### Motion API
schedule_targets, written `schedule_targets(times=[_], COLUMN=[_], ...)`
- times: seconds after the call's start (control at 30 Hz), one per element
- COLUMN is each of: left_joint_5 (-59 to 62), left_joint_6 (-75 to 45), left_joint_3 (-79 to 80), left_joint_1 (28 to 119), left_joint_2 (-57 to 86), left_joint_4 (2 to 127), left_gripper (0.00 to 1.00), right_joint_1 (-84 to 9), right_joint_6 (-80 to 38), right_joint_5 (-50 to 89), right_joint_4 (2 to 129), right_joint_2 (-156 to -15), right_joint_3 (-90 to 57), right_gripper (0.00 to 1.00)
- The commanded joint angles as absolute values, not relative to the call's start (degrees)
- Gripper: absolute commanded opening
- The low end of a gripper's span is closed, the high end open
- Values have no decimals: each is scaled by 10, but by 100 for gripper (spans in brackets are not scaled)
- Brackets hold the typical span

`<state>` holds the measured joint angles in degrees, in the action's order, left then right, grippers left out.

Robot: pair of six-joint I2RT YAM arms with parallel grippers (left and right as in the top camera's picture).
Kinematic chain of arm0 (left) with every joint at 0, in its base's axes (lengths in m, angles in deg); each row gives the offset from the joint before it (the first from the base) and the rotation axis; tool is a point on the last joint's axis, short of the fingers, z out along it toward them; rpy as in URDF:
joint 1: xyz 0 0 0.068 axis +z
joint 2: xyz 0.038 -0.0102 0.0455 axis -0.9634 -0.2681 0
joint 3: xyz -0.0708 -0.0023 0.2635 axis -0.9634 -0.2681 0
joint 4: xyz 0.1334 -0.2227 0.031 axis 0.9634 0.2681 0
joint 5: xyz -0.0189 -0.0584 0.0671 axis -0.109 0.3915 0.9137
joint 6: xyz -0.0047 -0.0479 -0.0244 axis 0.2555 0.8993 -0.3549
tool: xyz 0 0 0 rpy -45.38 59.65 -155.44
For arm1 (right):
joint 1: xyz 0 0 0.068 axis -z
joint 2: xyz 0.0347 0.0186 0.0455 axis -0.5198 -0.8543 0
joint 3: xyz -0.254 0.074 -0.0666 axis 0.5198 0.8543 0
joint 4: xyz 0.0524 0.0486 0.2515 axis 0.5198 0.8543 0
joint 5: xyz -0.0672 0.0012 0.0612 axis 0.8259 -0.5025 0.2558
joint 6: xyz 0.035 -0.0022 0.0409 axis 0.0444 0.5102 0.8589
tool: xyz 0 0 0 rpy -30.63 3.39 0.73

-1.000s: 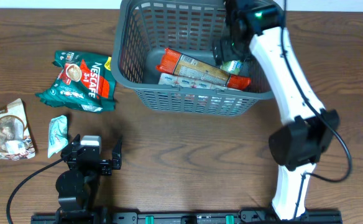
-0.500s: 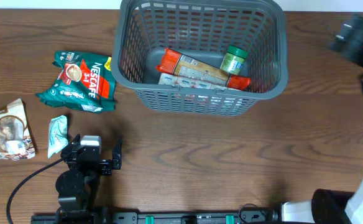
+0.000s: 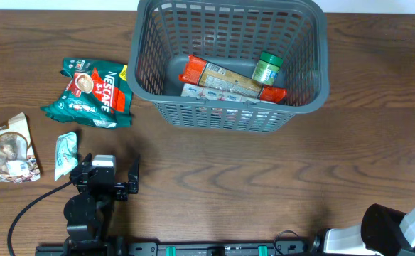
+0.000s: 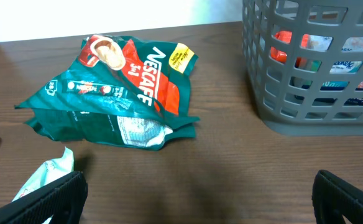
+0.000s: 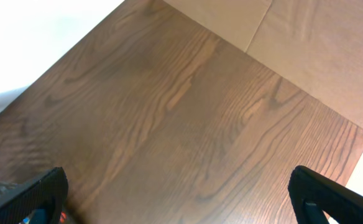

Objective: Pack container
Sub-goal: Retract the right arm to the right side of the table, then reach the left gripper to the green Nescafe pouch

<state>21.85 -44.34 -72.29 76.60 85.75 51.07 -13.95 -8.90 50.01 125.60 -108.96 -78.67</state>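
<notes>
Right claw point(image 5: 181, 198) has swung out of the container point(image 3: 229, 112), jar point(image 3: 267, 69) left inside; both claws gape empty, so we judge the left claw point(image 4: 194, 193) fetches the coffee pouch point(image 3: 90, 92) next.

My left hand point(image 3: 109, 171) sits low near the front edge of the bench point(image 3: 229, 178), its arm tucked short over the base behind it, fingers pointing away from me and spread wide with nothing between them. From its own wrist only the two dark fingertips point(image 4: 51, 198) show, one in each bottom corner. My right arm point(image 3: 399, 231) climbs from its base at the front right and leaves the overhead view, and my right hand point(image 5: 181, 202) hangs high above the wood, spread wide and empty.
</notes>
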Motion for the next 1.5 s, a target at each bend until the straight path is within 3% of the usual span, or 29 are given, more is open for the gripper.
schedule_targets(times=[0.0, 0.77, 0.87, 1.0, 1.17, 1.47], left_joint_5=[223, 219, 178, 207, 275, 288], left_joint_6=[-453, -450, -407, -348, -344, -407], left_joint_3=[-734, -734, -732, -702, -597, -266], left_joint_1=[768, 768, 767, 768, 768, 768], left_joint_2=[861, 861, 861, 846, 746, 404], left_joint_4=[511, 491, 462, 483, 523, 675], left_gripper=[99, 99, 99, 99, 99, 99], right_joint_1=[-137, -137, -137, -137, -137, -137], right_joint_6=[-79, -79, -79, -79, -79, -79], right_joint_5=[494, 494, 494, 494, 494, 494], right_joint_4=[1258, 1258, 1258, 1258, 1258, 1258], right_joint_2=[-1089, -1089, -1089, -1089, -1089, -1089], right_joint_3=[-785, -785, -785, -785, -785, -785], right_gripper=[99, 99, 99, 99, 99, 99])
